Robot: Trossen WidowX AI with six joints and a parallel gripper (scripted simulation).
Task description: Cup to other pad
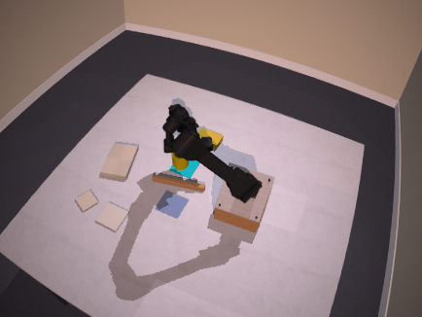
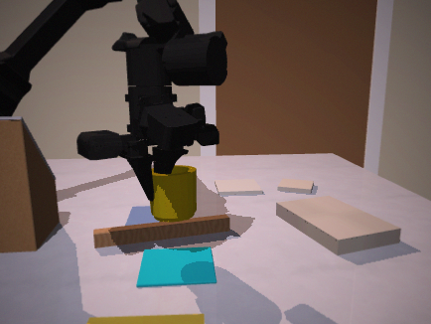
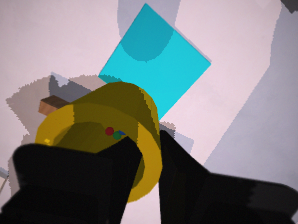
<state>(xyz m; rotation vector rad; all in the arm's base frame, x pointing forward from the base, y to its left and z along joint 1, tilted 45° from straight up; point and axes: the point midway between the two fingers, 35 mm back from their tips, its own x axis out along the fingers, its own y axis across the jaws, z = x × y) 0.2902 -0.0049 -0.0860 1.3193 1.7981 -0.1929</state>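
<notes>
The yellow cup (image 1: 180, 160) (image 2: 175, 196) (image 3: 125, 95) is upright and off the table. My gripper (image 2: 155, 186) (image 3: 152, 133) is shut on the cup's wall, one finger inside and one outside. A red marble (image 3: 109, 131), a green marble (image 3: 117, 135) and a blue marble (image 3: 122, 132) lie inside the cup. The cup hangs over or near the wooden bar (image 1: 178, 183) (image 2: 209, 226) (image 3: 48, 105), on the cyan pad's side. The cyan pad (image 1: 190, 169) (image 2: 159, 268) (image 3: 160, 60) shows bare. The blue pad (image 1: 177, 206) (image 2: 139, 217) lies beyond the bar.
A yellow block (image 1: 214, 138) (image 2: 149, 319) lies past the cyan pad. A brown box (image 1: 243, 214) (image 2: 15, 184) stands by the arm's base. A thick beige slab (image 1: 120, 160) (image 2: 328, 214) and two beige tiles (image 1: 112, 216) (image 1: 87, 200) (image 2: 238, 187) (image 2: 296, 185) lie on the other side.
</notes>
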